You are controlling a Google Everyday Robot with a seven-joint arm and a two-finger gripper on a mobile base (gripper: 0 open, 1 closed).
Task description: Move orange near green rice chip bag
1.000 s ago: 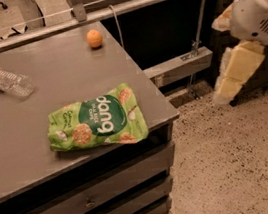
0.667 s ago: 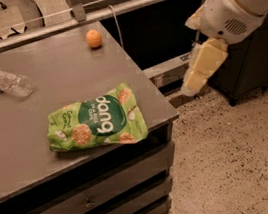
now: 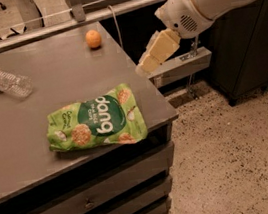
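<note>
The orange (image 3: 93, 38) sits near the far right edge of the grey table (image 3: 55, 152). The green rice chip bag (image 3: 97, 121) lies flat near the table's front right corner, well apart from the orange. My gripper (image 3: 147, 65) hangs from the white arm at the upper right, just beyond the table's right edge, between the orange and the bag and above table height. It holds nothing that I can see.
A clear plastic water bottle (image 3: 6, 82) lies on its side at the table's far left. Drawers (image 3: 88, 202) run below the table front. A dark cabinet (image 3: 244, 36) stands at the right over speckled floor. A metal rail (image 3: 60, 25) runs behind the table.
My arm and gripper have moved left from beside the dark cabinet toward the table's right edge. The orange, bag and bottle have not moved.
</note>
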